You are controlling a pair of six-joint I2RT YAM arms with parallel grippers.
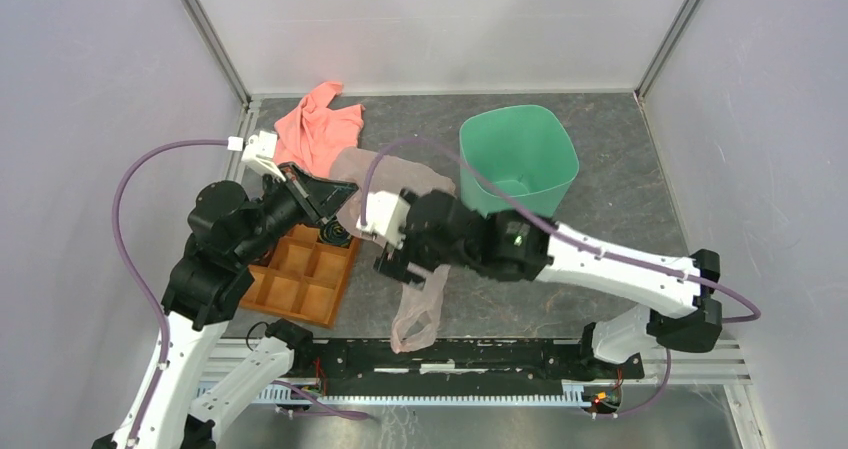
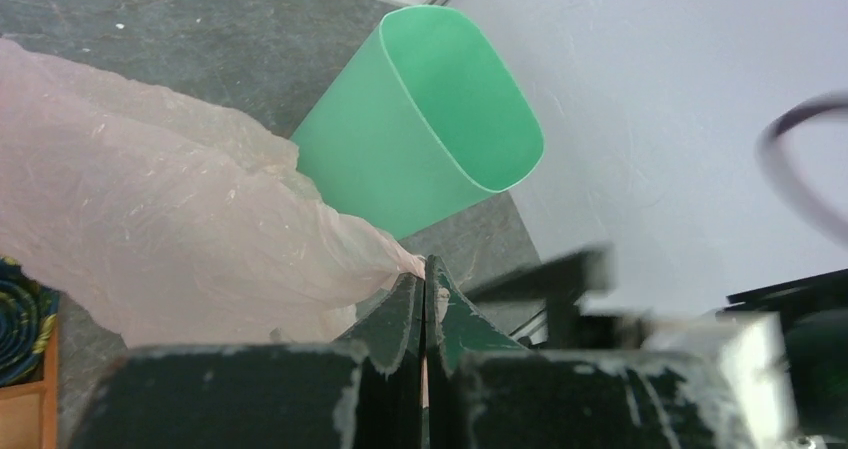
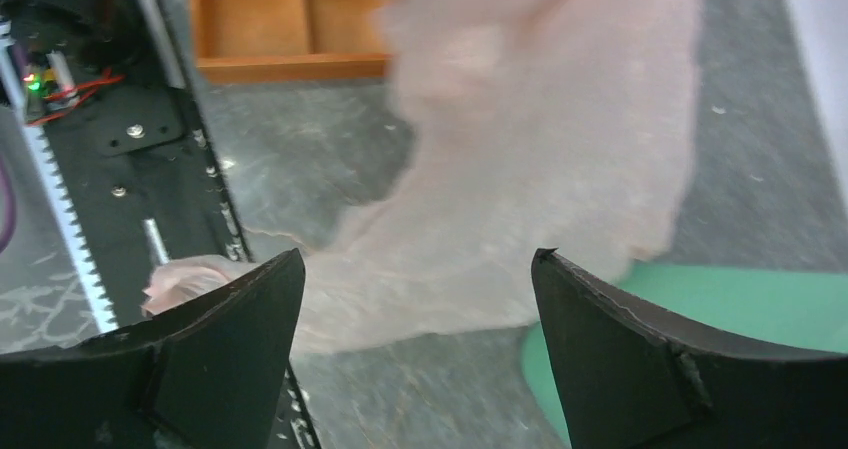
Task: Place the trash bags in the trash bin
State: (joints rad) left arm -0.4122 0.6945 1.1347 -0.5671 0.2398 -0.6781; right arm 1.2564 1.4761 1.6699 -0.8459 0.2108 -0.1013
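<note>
Filmy pink bag (image 2: 150, 199) is clamped in your left tool (image 2: 425, 274); bring the right tool (image 3: 418, 259), spread wide and empty, onto the slack film, then lift both over the bin (image 2: 400, 159).

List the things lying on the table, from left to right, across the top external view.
In order: orange tray → green trash bin. The salmon cloth lies behind the tray at much the same place across, so it is left out.
</note>
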